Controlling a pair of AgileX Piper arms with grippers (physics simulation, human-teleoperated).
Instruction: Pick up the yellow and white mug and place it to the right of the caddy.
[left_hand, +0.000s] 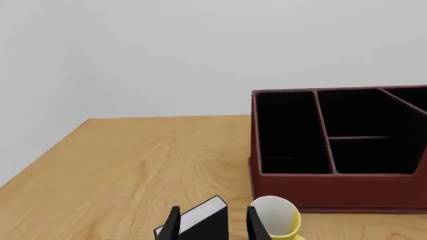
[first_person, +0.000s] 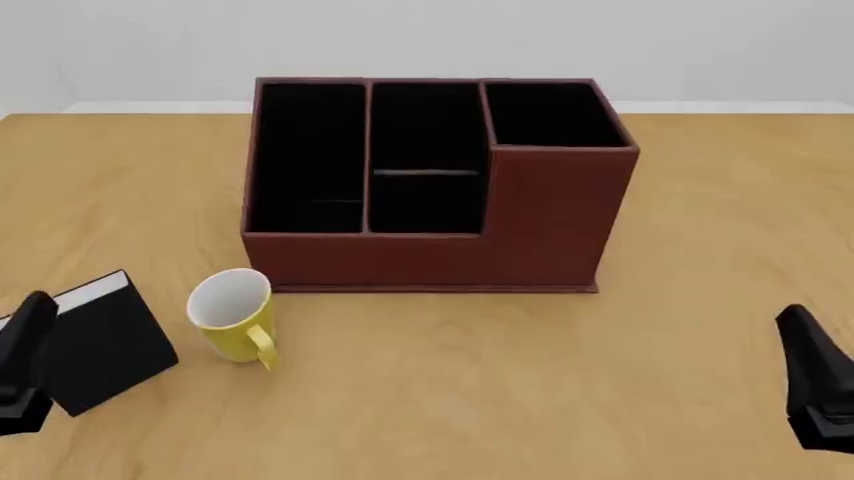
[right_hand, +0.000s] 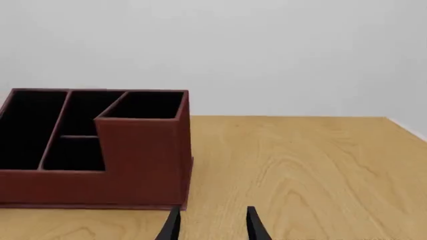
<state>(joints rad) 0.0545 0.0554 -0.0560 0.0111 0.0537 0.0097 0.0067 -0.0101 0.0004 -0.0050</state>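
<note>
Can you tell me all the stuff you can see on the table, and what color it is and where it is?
caddy: one, reddish-brown with black-lined compartments, middle of the table toward the far side, taller section at its right end.
yellow and white mug: one, yellow outside and white inside, standing upright in front of the caddy's left end, apart from it.
book: one, black with a white edge, left of the mug near the front.
table: one, light wood, under everything.
left gripper: one, black, near left edge, open, by the book.
right gripper: one, black, near right edge, open, holding nothing.
</note>
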